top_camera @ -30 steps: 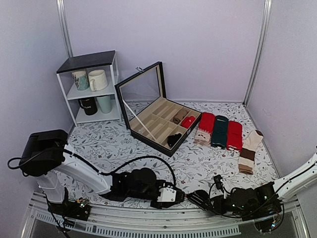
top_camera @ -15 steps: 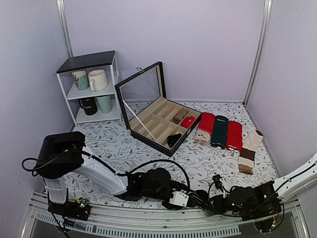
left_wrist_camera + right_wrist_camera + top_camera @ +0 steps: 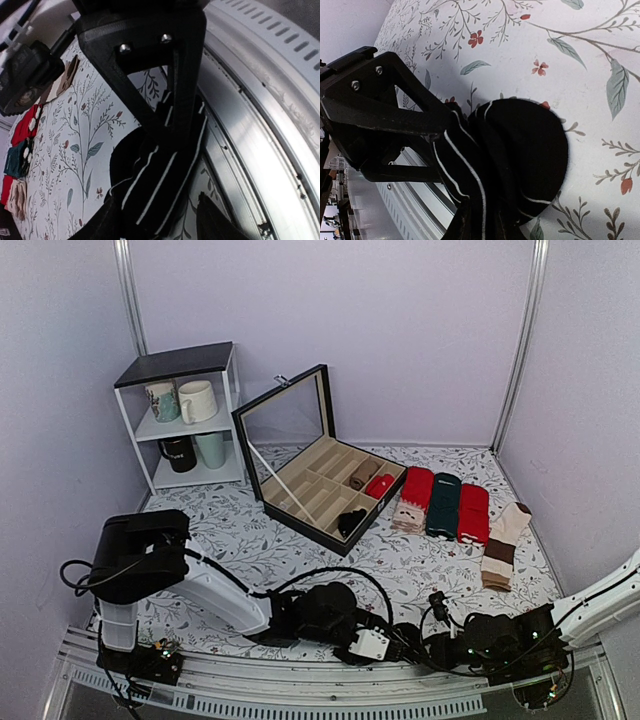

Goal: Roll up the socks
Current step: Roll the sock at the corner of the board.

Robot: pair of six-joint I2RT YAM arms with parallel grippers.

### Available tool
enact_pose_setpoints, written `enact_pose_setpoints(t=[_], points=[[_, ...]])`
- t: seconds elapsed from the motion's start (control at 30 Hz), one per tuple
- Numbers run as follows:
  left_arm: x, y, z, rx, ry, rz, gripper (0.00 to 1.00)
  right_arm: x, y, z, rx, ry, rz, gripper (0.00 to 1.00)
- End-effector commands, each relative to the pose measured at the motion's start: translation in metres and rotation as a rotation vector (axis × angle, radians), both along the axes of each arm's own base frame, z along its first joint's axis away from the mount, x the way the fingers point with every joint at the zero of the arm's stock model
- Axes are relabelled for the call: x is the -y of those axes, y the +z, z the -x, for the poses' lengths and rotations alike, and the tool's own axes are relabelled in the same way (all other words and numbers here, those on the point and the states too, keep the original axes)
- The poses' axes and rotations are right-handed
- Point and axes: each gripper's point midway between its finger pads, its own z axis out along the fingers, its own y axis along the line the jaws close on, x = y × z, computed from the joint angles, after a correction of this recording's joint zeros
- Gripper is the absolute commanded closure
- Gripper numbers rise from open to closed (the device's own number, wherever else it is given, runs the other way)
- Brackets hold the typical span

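Lying bunched on the floral cloth (image 3: 580,30) just beside the near metal rail (image 3: 260,100), the socks (image 3: 520,150) are pinched tight by the right gripper (image 3: 482,230). The left gripper (image 3: 160,225) straddles them, its jaws spread, cloth showing on one side. Any print on the black mug (image 3: 178,453) is too small to read.

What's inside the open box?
Box holds a tan roll, a red roll and a black roll; other compartments look empty. Its near wall hides some compartment floors.
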Motion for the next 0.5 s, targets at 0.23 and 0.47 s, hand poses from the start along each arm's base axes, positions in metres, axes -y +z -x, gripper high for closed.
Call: enact_pose_setpoints(t=[0.23,0.47], points=[[-0.015,0.013,-0.001,0.031,0.041,0.050,0.50,0.023,-0.028,0.003,-0.025,0.016,0.140,0.86],[-0.017,0.068,0.006,0.022,0.023,0.166,0.44,0.024,-0.029,0.002,-0.023,0.013,0.144,0.86]])
